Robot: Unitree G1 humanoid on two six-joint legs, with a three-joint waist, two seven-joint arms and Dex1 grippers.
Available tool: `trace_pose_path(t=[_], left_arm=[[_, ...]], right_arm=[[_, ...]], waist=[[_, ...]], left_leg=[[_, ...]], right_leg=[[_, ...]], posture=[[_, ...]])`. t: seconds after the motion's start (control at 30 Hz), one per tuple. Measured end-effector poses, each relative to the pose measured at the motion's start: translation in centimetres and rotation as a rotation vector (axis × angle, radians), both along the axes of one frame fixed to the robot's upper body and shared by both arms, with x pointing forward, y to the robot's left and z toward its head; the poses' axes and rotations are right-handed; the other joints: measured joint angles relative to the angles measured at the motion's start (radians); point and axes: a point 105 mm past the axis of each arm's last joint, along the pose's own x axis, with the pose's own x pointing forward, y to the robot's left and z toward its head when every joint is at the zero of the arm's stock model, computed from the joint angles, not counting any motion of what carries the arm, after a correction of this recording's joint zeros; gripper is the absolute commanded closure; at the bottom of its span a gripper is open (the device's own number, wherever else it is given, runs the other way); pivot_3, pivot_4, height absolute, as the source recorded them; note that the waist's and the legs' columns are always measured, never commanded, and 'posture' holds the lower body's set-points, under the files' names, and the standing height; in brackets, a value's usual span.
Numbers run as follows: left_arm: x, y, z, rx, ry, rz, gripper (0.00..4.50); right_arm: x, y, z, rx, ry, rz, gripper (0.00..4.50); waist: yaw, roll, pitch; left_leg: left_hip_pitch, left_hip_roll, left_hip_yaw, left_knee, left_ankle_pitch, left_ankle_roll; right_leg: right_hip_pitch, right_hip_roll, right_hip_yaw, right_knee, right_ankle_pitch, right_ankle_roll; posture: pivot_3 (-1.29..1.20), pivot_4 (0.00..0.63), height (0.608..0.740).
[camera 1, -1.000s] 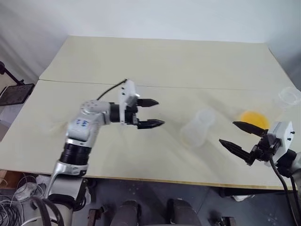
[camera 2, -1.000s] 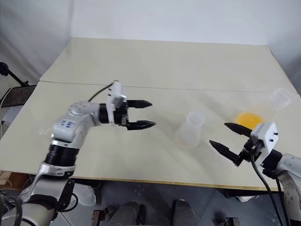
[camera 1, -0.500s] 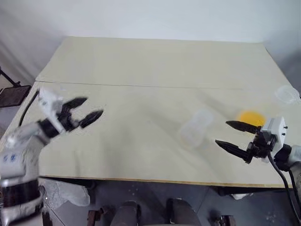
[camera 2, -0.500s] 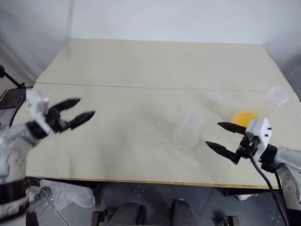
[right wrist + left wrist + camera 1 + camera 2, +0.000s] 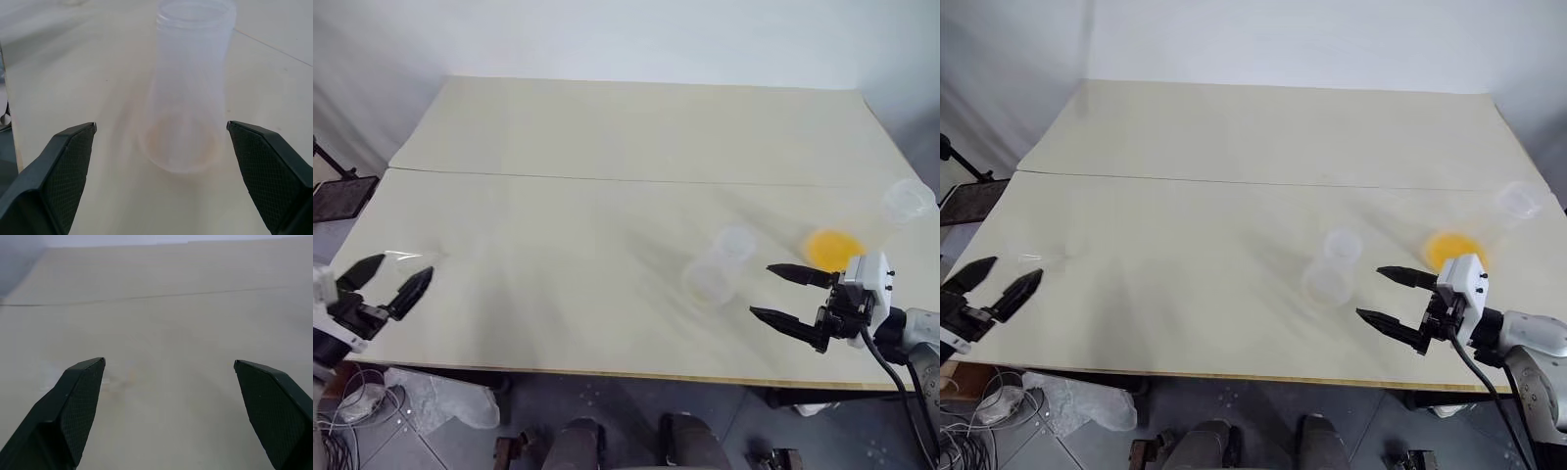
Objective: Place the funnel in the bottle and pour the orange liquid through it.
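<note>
The clear bottle (image 5: 713, 272) stands right of the table's middle, wide base down and neck open; it also shows in the right wrist view (image 5: 188, 98). My right gripper (image 5: 763, 292) is open just to its right, level and pointing at it, not touching. The orange liquid (image 5: 832, 249) sits in a larger clear flask (image 5: 907, 202) near the right edge. Faintly visible at the left, the clear funnel (image 5: 1050, 258) rests on the table. My left gripper (image 5: 406, 266) is open and holds nothing at the left front edge, close to the funnel.
The pale table (image 5: 607, 137) is made of two boards with a seam (image 5: 607, 179) running across. A black stand (image 5: 337, 196) is beyond the left edge. Cables and a plastic bag (image 5: 440, 401) lie on the floor below the front left corner.
My left arm has swung from the table's middle out to the left front edge, still open. The right gripper has crept a little toward the bottle.
</note>
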Motion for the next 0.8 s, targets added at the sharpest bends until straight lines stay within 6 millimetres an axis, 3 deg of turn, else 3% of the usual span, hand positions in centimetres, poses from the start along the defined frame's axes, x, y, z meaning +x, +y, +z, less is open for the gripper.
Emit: trace_pose_path(t=[0.1, 0.3, 0.53, 0.8], left_arm=[[-0.3, 2.9, -0.8, -0.047, 0.054, 0.127, 0.01], [-0.1, 5.3, -2.6, -0.141, 0.133, 0.226, 0.01], [3.0, 4.9, -2.7, -0.176, 0.134, 0.159, 0.01], [6.1, 4.4, -4.5, -0.186, 0.178, 0.097, 0.01]], right_arm=[[0.1, 0.1, -0.1, 0.000, 0.001, 0.001, 0.00], [0.3, 0.2, -0.1, -0.001, 0.001, 0.007, 0.00], [0.8, 0.6, 0.0, 0.001, -0.004, 0.023, 0.00], [1.0, 0.5, -0.1, -0.003, -0.001, 0.020, 0.00]], waist=[[-0.006, 0.000, 0.000], [-0.008, 0.000, 0.000], [-0.013, 0.000, 0.000], [-0.017, 0.000, 0.000]], left_leg=[[0.000, 0.000, 0.000, 0.000, 0.000, 0.000], [0.000, 0.000, 0.000, 0.000, 0.000, 0.000], [0.000, 0.000, 0.000, 0.000, 0.000, 0.000], [-0.001, 0.000, 0.001, 0.000, 0.000, 0.000]], right_leg=[[0.000, 0.000, 0.000, 0.000, 0.000, 0.000], [0.000, 0.000, 0.000, 0.000, 0.000, 0.000], [-0.001, 0.000, 0.000, 0.000, 0.000, 0.000], [-0.002, 0.000, -0.001, 0.004, 0.000, 0.000]], posture=[[0.00, 0.150, 0.740], [0.00, 0.150, 0.740], [0.00, 0.150, 0.740], [0.00, 0.150, 0.740]])
